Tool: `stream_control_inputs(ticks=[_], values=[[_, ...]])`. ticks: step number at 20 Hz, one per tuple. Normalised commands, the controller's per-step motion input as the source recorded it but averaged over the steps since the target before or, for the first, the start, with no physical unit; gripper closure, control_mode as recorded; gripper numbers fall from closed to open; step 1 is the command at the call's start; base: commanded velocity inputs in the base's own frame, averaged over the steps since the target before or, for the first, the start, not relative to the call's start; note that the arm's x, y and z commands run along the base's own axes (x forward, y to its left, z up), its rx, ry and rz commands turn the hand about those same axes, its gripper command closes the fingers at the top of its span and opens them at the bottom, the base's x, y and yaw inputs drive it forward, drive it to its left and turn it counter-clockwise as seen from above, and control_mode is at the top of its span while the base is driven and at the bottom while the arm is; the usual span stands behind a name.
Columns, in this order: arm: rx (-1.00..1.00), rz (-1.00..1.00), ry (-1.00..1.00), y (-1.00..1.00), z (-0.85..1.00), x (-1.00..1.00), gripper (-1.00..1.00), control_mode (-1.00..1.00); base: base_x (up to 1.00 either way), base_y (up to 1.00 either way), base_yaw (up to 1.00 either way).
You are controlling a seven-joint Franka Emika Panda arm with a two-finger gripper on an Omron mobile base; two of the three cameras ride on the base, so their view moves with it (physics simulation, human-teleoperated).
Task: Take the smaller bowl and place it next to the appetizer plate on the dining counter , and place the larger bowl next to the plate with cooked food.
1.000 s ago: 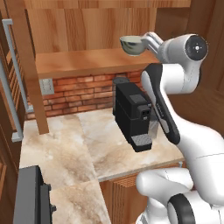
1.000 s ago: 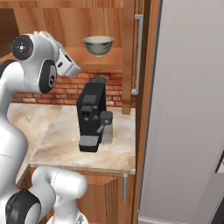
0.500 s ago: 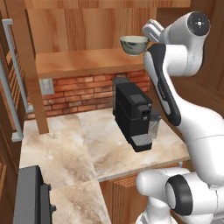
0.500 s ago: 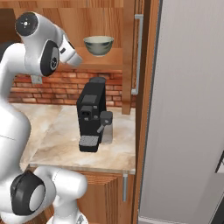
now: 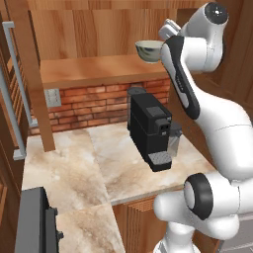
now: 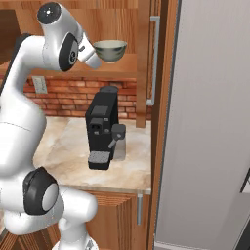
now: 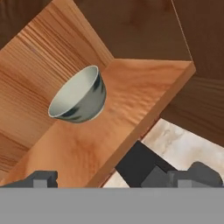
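The smaller bowl [image 5: 149, 51] [image 6: 110, 50] [image 7: 78, 95], pale grey-green with a faint dark pattern and a cream inside, sits upright on a wooden shelf [image 5: 94, 69] [image 7: 131, 100] above the counter. My gripper [image 5: 167, 30] [image 6: 93, 52] [image 7: 120, 177] is raised to shelf height right beside the bowl. It is open, its two fingertips [image 7: 43, 177] stand wide apart, and nothing is between them. The bowl lies a short way ahead of the tips, untouched. The larger bowl, both plates and the dining counter are out of view.
A black coffee machine [image 5: 150, 126] [image 6: 101, 129] stands on the marble counter [image 5: 74, 163] under the shelf, before a brick backsplash [image 5: 89, 106]. A tall grey panel [image 6: 210, 127] rises at the right, beside a wooden cabinet door with a long handle [image 6: 154, 58]. A dark stove edge [image 5: 32, 222] sits lower left.
The arm's elbow has swung upward, and the hand has risen slightly toward the bowl on the shelf. The bowl has not moved, and the jaws stay wide.
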Motion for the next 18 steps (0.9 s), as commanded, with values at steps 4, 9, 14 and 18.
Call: stream_control_inputs(ticks=[4, 9, 14, 18], values=[[0.0, 0.0, 0.02, 0.0, -0.16, 0.52, -1.0, -1.0, 0.0, 0.0, 0.0], [0.0, 0.0, 0.0, -0.05, -0.15, 0.5, -1.0, -1.0, 0.0, 0.0, 0.0], [0.0, -0.01, 0.0, -0.02, -0.1, 0.47, -1.0, -1.0, 0.0, 0.0, 0.0], [0.0, -0.02, 0.0, 0.0, -0.03, 0.46, -1.0, -1.0, 0.0, 0.0, 0.0]])
